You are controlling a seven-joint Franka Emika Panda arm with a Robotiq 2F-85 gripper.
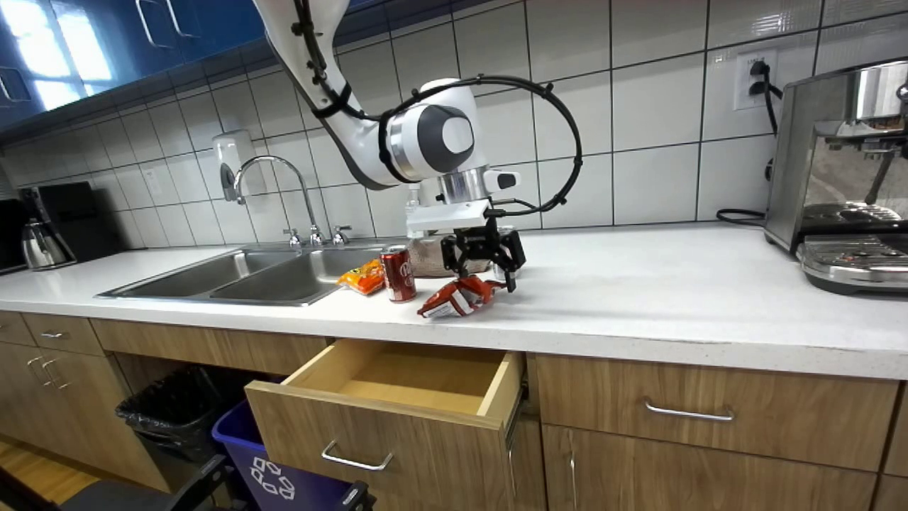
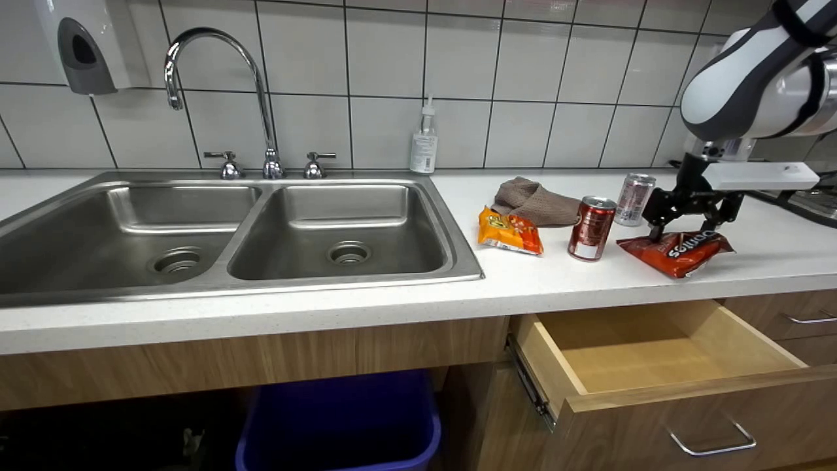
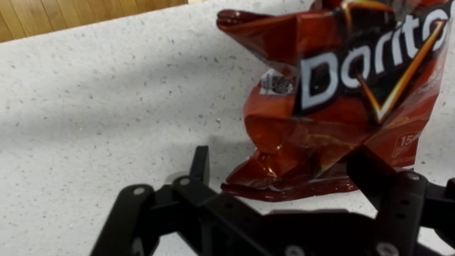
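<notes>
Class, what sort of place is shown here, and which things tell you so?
A kitchen, perhaps an office break room: the double sink, espresso machine and recycling bin suggest it.

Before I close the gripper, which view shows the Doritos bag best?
The wrist view: the Doritos bag appears largest there, seen close from above, though partly cut off. Both exterior views show it smaller, beneath the open gripper.

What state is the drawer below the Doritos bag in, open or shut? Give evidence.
Open: in both exterior views, the drawer juts out past the counter, showing its wooden interior.
</notes>
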